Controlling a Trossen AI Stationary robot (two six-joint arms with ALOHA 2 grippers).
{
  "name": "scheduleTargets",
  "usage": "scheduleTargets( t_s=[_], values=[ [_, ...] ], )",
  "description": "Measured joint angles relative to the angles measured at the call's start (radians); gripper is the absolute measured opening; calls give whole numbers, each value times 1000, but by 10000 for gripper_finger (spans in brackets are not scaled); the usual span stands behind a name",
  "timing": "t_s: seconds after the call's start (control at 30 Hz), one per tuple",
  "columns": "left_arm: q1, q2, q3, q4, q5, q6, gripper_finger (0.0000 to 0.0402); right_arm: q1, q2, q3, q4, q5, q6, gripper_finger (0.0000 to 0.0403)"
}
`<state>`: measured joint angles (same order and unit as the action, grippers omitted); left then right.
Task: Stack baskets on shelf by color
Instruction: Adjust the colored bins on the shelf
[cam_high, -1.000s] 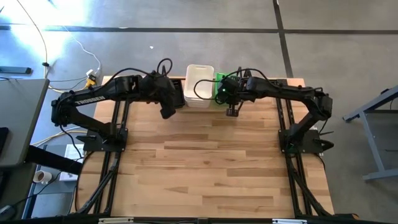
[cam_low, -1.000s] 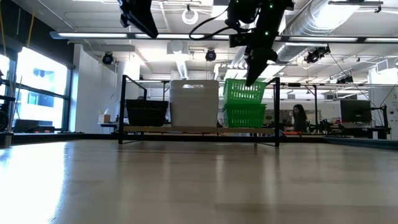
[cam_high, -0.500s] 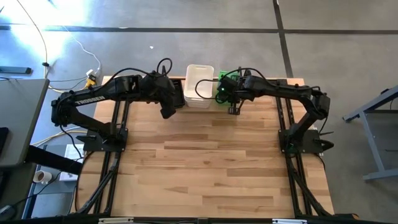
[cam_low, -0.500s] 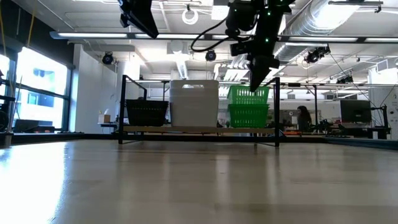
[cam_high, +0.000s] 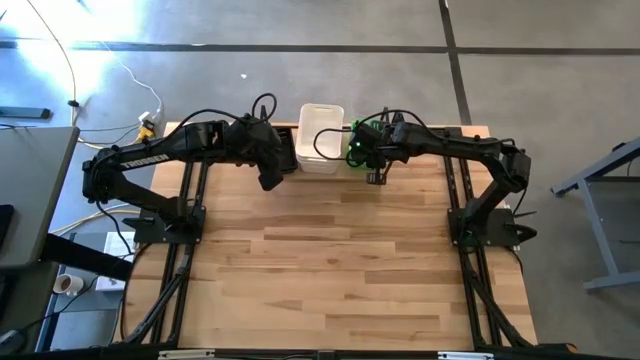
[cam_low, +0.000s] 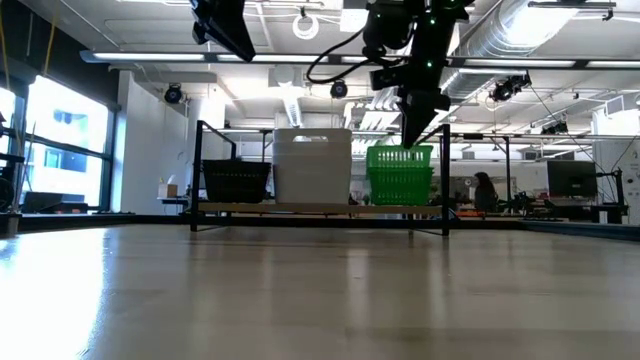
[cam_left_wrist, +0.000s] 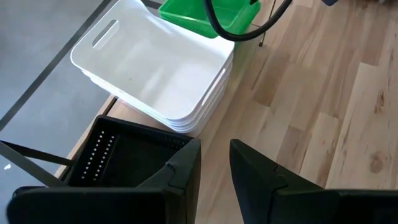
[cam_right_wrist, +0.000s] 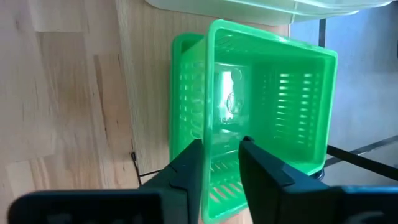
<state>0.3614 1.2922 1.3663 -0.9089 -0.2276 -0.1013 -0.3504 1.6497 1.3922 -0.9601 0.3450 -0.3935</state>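
Green basket (cam_right_wrist: 267, 106) wall between slightly parted right tool (cam_right_wrist: 222, 163) fingers; left tool (cam_left_wrist: 214, 163) narrowly parted, empty.

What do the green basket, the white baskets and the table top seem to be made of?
Green basket: probably moulded plastic, glossy, slightly translucent, with slotted walls.
White baskets: likely smooth plastic with a soft sheen; a cut-out handle shows.
Table top: looks like wood, pale planks with visible grain and joints, perhaps a laminate.
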Motion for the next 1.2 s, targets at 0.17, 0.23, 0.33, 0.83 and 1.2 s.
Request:
scheduleTargets(
  t_s=[0.17,0.23,0.33,0.83,1.2],
  values=[
    [0,0,0,27,0,0,76,26,-11,0,-8,19,22,102],
    [0,0,0,40,0,0,76,42,-22,0,-7,29,36,102],
    [0,0,0,48,0,0,76,62,-39,9,-9,33,84,103],
    [0,0,0,47,-63,8,76,93,-25,116,410,-180,312,103],
    [0,0,0,46,-67,8,76,87,74,114,360,-189,371,103]
  ],
)
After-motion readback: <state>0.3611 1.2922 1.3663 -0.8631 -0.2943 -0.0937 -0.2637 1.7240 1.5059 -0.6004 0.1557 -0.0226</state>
